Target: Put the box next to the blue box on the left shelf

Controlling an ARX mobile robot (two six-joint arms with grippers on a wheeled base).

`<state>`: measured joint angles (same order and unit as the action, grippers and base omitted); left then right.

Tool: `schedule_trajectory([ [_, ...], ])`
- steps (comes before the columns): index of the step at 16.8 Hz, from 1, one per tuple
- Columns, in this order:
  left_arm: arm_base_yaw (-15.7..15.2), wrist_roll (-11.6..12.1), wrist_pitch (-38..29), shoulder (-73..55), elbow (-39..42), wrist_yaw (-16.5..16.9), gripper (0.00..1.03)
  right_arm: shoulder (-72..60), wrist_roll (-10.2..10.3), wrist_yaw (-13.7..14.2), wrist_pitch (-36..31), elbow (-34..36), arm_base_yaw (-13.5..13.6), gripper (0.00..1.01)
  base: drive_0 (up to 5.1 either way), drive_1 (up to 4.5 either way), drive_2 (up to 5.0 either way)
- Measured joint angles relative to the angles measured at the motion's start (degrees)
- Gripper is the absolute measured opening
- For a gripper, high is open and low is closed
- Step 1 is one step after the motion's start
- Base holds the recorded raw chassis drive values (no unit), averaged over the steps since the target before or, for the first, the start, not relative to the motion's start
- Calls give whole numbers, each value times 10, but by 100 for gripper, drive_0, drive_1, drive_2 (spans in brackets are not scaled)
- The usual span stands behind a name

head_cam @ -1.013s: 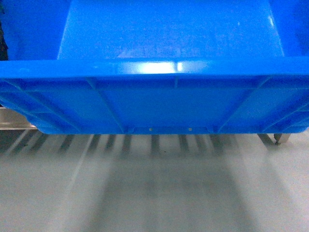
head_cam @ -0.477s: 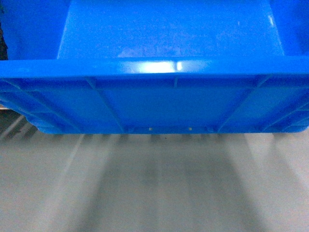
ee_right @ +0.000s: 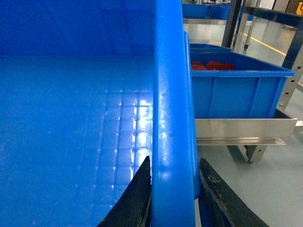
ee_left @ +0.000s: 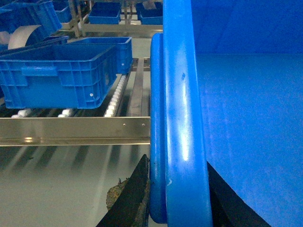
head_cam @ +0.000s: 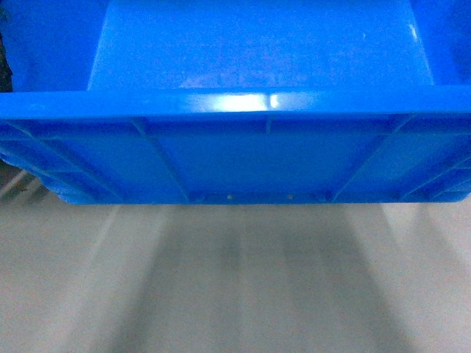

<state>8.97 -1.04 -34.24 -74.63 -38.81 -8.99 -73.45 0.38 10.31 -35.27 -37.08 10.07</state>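
Note:
The box is a large bright-blue crate that fills the top of the head view, hanging over the grey floor. My left gripper is shut on its left rim, one black finger outside and one inside. My right gripper is shut on the right rim in the same way. In the left wrist view the left shelf, with its white rollers, lies ahead to the left of the crate. A ribbed blue box stands on it, with bare rollers between that box and mine.
The shelf's metal front rail runs across at rim height. Another blue crate with red contents sits right of my box on a metal rail with a leg. More blue crates stand on far racks.
In the head view the metal rail, the leg and the striped roller shadows below the box have slid out of sight behind it. Both grips are unchanged.

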Motion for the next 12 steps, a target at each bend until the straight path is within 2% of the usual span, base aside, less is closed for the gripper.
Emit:
schedule_trajectory([
  [12, 0, 0, -1, 1, 0, 0, 20, 1, 0, 0, -1, 0, 0, 21, 0, 0, 0],
])
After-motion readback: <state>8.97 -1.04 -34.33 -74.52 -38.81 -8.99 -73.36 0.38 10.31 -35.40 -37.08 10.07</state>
